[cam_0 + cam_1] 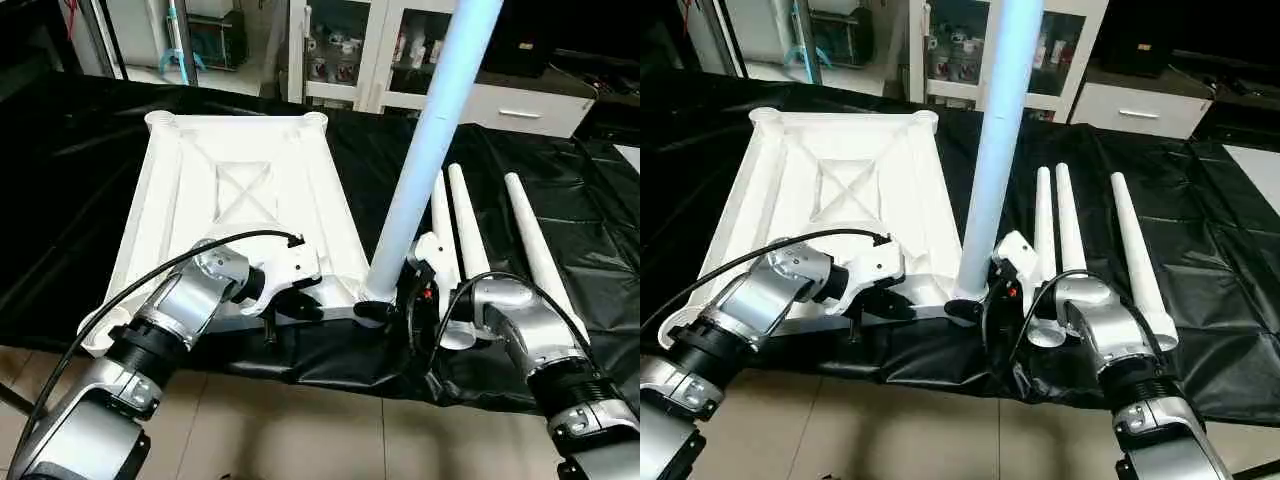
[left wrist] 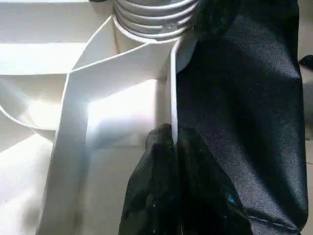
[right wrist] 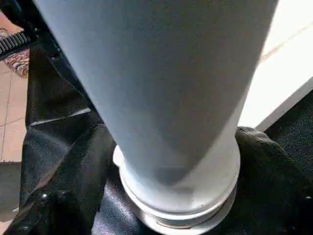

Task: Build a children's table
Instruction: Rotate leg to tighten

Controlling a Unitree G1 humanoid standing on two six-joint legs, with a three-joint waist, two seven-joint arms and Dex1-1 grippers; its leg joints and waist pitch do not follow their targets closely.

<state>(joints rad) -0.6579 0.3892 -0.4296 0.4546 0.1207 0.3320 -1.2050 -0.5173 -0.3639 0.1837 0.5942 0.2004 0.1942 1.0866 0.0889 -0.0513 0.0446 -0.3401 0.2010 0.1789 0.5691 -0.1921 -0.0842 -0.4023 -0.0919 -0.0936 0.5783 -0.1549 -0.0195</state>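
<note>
The children's table top point(image 1: 250, 190) lies upside down on the black-covered work table, ribbed underside up. One white leg point(image 1: 430, 150) stands upright in its near right corner socket point(image 2: 151, 19). My left gripper point(image 1: 298, 303) is shut on the top's thin near rim wall point(image 2: 172, 88), a little left of that socket. My right gripper point(image 1: 395, 300) sits at the base of the upright leg point(image 3: 171, 98), close against it. To the right of the top lie three more legs point(image 1: 468, 230), side by side on the cloth, thick ends towards me.
The black cloth point(image 1: 560, 170) covers the whole work table and hangs over its near edge, with tiled floor point(image 1: 300, 430) below. White cabinets point(image 1: 520, 100) stand behind the table. Black cables point(image 1: 150, 275) loop over both forearms.
</note>
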